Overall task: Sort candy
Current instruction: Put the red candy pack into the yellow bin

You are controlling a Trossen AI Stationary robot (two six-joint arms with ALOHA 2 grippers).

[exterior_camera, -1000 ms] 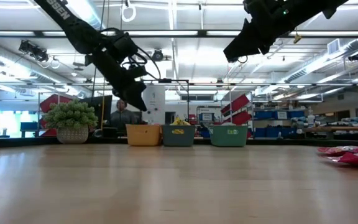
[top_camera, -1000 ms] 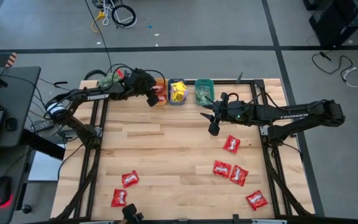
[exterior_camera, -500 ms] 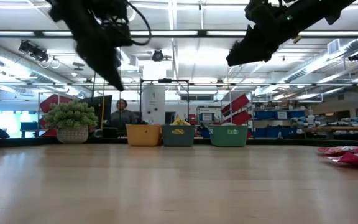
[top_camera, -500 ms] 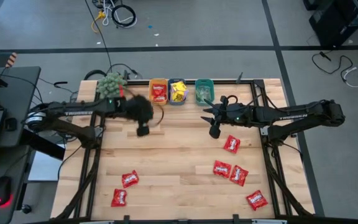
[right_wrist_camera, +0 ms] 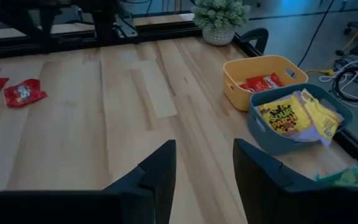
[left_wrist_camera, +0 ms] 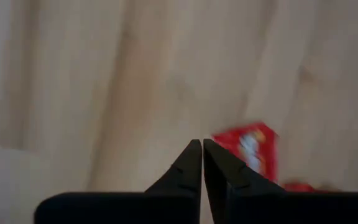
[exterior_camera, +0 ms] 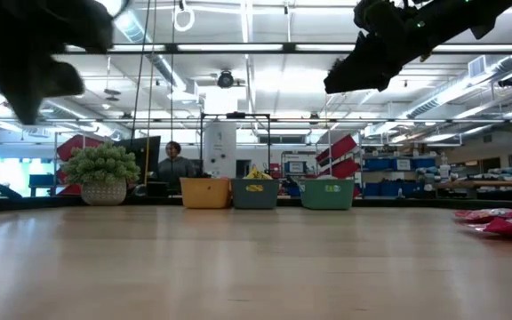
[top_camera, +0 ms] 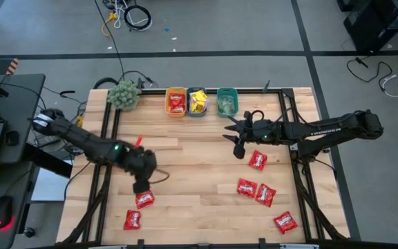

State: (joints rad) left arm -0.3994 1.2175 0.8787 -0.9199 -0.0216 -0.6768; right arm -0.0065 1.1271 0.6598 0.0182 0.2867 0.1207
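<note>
Red candy packets lie on the wooden table: two at the near left (top_camera: 144,199) (top_camera: 132,220) and several at the right (top_camera: 257,160) (top_camera: 247,187) (top_camera: 285,222). My left gripper (top_camera: 140,187) hovers shut just above the near-left packets, pointing steeply down; its wrist view shows the closed fingertips (left_wrist_camera: 202,144) beside a red packet (left_wrist_camera: 248,146), holding nothing. My right gripper (top_camera: 238,149) hangs open over the table's middle right, above bare wood; its fingers (right_wrist_camera: 204,155) are apart and empty.
At the far edge stand three small bins: orange (top_camera: 175,102) with red packets, blue (top_camera: 197,102) with yellow packets, teal (top_camera: 227,102). A fuzzy green plant ball (top_camera: 124,94) sits left of them. A person (exterior_camera: 174,163) shows beyond the table in the low view.
My left gripper has swung from over the orange bin at the far edge toward the table's near left, tipping to point steeply down, and now hangs over the near-left red packets. My right gripper has stayed about where it was.
</note>
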